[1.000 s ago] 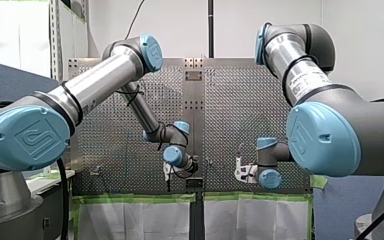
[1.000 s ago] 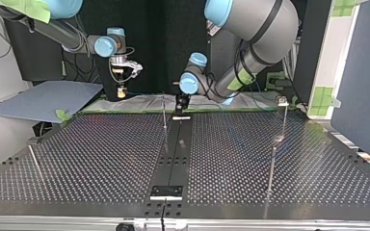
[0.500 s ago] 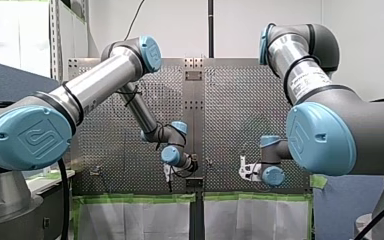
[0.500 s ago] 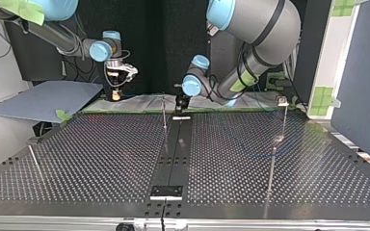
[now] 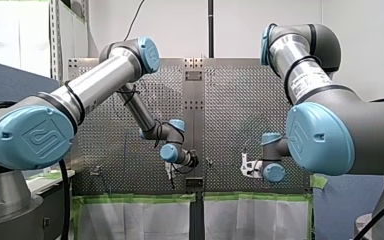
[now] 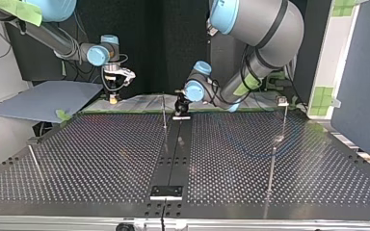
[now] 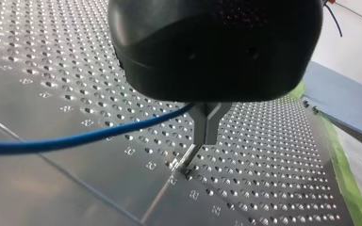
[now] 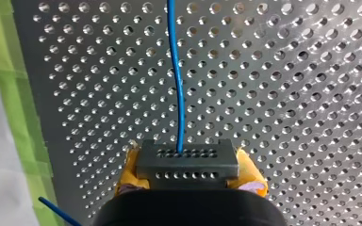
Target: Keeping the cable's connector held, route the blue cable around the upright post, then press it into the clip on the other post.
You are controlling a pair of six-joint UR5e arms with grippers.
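The right gripper (image 8: 188, 170) clamps the dark connector (image 8: 187, 162) between its yellow pads (image 8: 128, 167). From the connector's face the blue cable (image 8: 176, 84) runs straight ahead over the perforated table (image 8: 287, 94). In the left wrist view the left gripper (image 7: 206, 129) has its metal fingers pressed together, and the cable leads into them from one side. They seem to pinch it, though the gripper's black body hides the contact. In the top view that gripper sits low at the table's far edge, just beside the upright post (image 6: 164, 113) and well apart from the other post (image 6: 285, 125), which carries the clip (image 6: 283, 101).
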